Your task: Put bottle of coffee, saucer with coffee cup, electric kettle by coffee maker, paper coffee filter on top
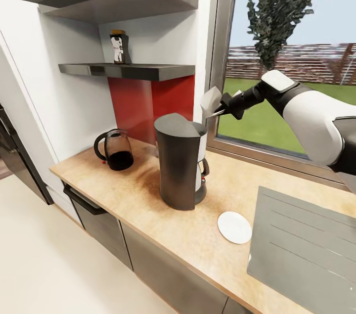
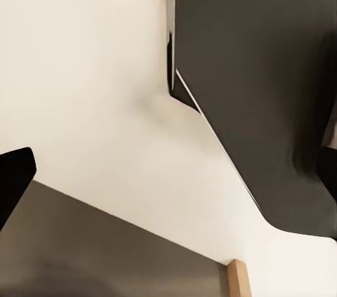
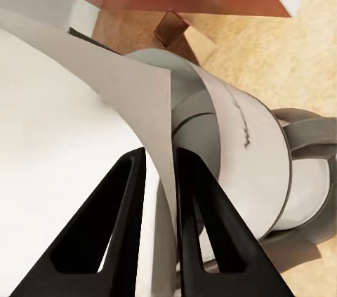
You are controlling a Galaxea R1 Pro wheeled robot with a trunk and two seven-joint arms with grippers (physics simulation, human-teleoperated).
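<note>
Right arm (image 1: 316, 121) — glossy white shells (black joints) — ends in a black hand (image 1: 221, 109).

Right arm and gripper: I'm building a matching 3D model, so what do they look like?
In the head view the right arm has smooth, rounded white shells with dark grey joints and a black wrist. The right gripper has two black, tapered, wedge-shaped fingers with triangular cut-outs. No cables or markings are visible.
</note>
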